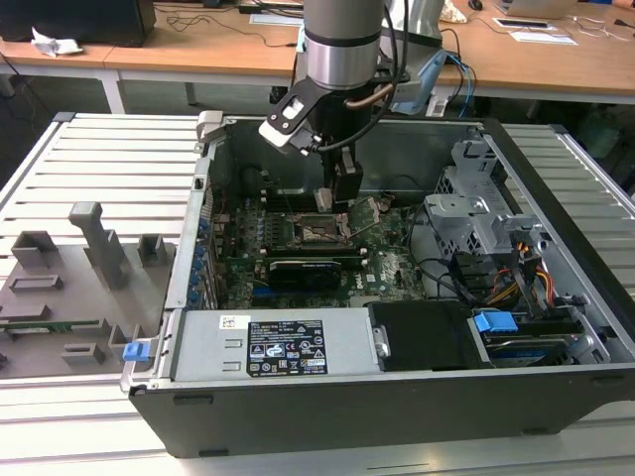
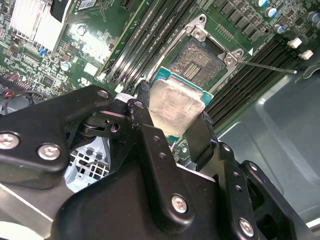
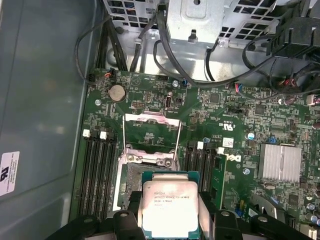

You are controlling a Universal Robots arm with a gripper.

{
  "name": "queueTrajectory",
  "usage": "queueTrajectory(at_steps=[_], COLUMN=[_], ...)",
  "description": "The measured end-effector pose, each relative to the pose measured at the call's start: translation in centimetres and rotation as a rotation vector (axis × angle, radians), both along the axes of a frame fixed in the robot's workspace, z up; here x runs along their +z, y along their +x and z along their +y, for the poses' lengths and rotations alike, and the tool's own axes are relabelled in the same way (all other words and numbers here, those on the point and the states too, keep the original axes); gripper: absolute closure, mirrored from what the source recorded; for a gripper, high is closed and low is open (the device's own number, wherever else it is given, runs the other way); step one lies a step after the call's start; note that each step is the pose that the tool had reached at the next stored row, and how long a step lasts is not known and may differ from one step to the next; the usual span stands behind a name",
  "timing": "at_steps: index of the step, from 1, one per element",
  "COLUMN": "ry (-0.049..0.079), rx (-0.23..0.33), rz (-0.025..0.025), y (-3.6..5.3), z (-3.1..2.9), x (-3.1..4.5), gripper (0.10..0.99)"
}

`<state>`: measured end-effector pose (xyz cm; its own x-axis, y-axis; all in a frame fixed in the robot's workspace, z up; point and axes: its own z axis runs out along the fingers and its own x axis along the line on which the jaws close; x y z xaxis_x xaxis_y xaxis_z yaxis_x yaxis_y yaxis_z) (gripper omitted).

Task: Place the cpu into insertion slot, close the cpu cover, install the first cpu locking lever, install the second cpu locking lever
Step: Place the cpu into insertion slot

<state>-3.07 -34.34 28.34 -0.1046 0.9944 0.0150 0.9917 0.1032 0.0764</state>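
1. Second wrist view: we see two black fingers (image 2: pixel 199 137) clamped on opposite edges of one cpu (image 2: pixel 175 106). They stand apart only by the chip's width, and its dull metal top faces the camera.
2. We find the cpu held above the green board, near the one insertion slot (image 2: pixel 197 57) but not seated in it. The slot's dark pin field lies bare.
3. In the first wrist view, the cpu (image 3: pixel 169 207) hides the near part of the insertion slot (image 3: pixel 131 177). The fingers are cut off at the picture's edge.
4. We count one cpu cover (image 3: pixel 148 117), swung up off the slot, with green board visible through its window.
5. One thin metal rod (image 2: pixel 267 65) runs out from the slot's corner. We cannot tell whether it is a locking lever.
6. Two banks of memory slots (image 3: pixel 98 170) flank the slot, one on each side. The number of slots per bank is hard to make out.
7. In the exterior view, the gripper (image 1: pixel 334 203) hangs over the board inside one open computer case (image 1: pixel 327 397), which stands on the slatted table (image 1: pixel 99 149). The gripper's lower end merges with the dark parts behind it.
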Motion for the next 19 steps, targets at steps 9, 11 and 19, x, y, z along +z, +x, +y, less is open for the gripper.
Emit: queueTrajectory(at_steps=[9, 11, 19], ry=[-0.001, -0.001, -0.001], rx=[-0.062, -0.062, -0.063], rz=[0.0011, 0.0016, 0.0016], y=[-0.07, -0.16, -0.33], z=[0.39, 1.16, 1.42], x=[-1.94, -3.56, -3.98], gripper=[0.553, 0.553, 0.553])
